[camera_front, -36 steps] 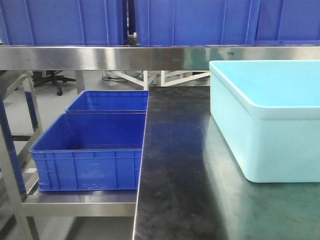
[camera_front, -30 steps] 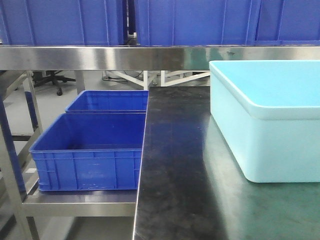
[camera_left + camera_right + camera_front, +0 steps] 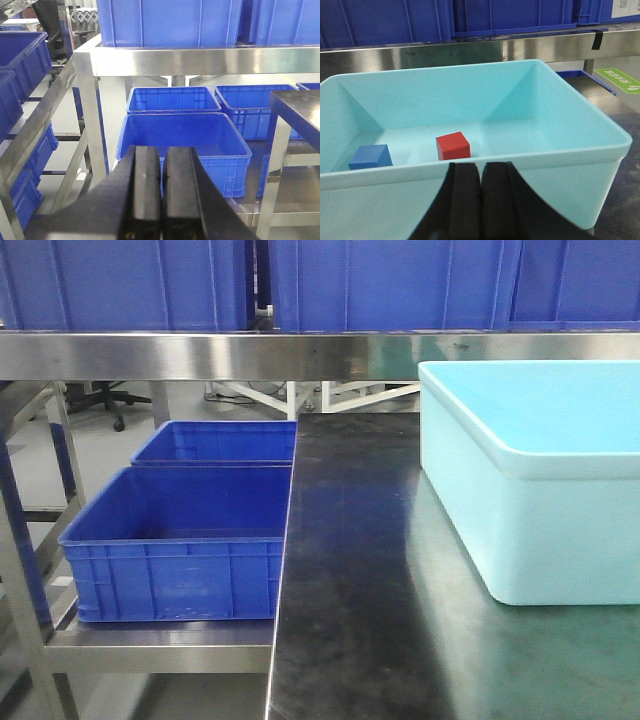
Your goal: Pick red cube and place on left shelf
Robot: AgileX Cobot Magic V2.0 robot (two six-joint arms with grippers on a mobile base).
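Right at the bottom of the right wrist view, the right gripper [image 3: 480,172] has its two black fingers pressed flat together with nothing between them, so it's closed and empty. Just past the fingertips is the near wall of the light blue tub [image 3: 560,152], and the gripper sits outside it, on the near side of the rim. Over that wall, on the tub floor, the red cube [image 3: 453,146] sits ahead of the gripper and a touch to its left, not touched by anything. Further off to the gripper's left, about as far ahead, there's a blue cube [image 3: 370,156], clearly apart from the red one and close to the tub's left wall. Behind the tub a steel rail [image 3: 470,50] runs across.

Same deal for the left gripper [image 3: 163,155]: fingers squeezed shut, holding nothing. Ahead of it and lower down is an open blue crate [image 3: 220,165], with a second crate [image 3: 172,100] right behind that one. Higher up and further ahead of the gripper is a steel beam [image 3: 200,54] carrying more upper crates [image 3: 170,22]. From the front camera, the tub stands on the dark tabletop [image 3: 350,570], and the two crates sit on the left shelf [image 3: 160,635], lower than the table and just beside its left edge.
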